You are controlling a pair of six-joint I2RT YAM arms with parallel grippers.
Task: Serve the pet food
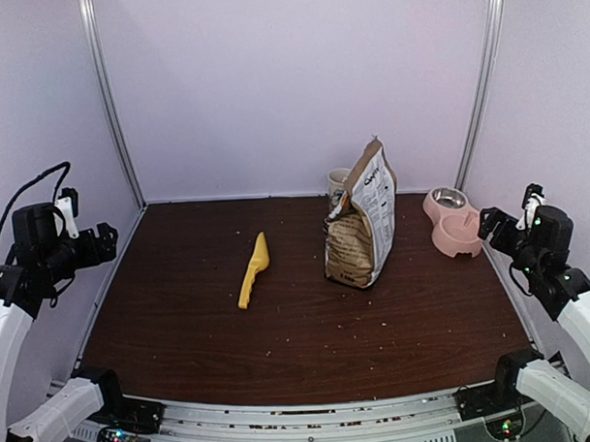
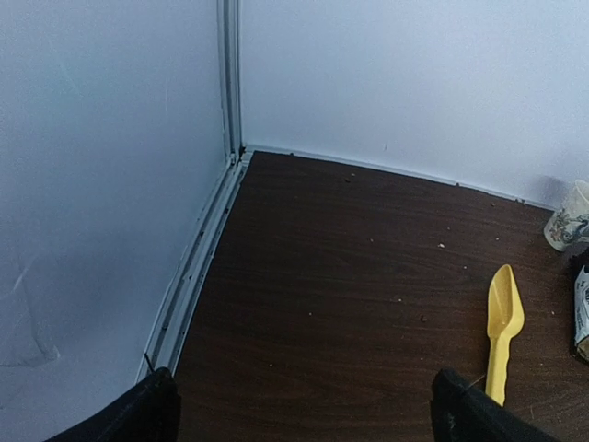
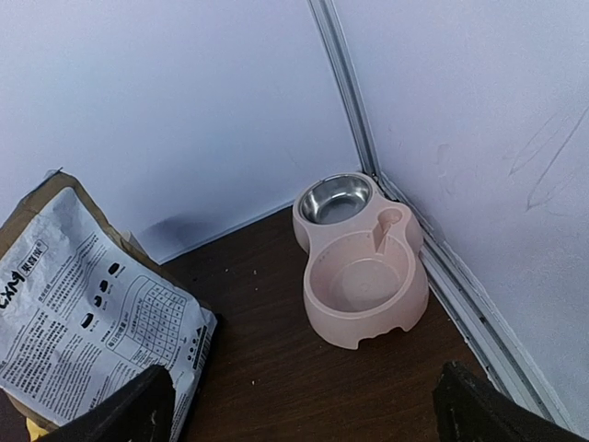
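Note:
No pet food shows in the open; it is hidden inside the kraft-brown bag (image 1: 361, 219) with a white label (image 3: 83, 304), which stands upright mid-table. A yellow scoop (image 1: 253, 269) lies flat to the bag's left, also in the left wrist view (image 2: 503, 327). The pink double bowl (image 1: 452, 220) sits in the back right corner, its pink basin (image 3: 361, 276) empty and its steel insert (image 3: 336, 198) empty too. My left gripper (image 1: 104, 239) hangs open above the table's left edge (image 2: 308, 405). My right gripper (image 1: 489, 222) hangs open near the bowl (image 3: 304, 401), holding nothing.
A small patterned cup (image 1: 338, 181) stands behind the bag, seen also from the left wrist (image 2: 569, 216). Tiny crumbs are scattered over the dark wooden table (image 1: 182, 322). White walls with metal rails (image 2: 198, 267) close in the left, back and right sides.

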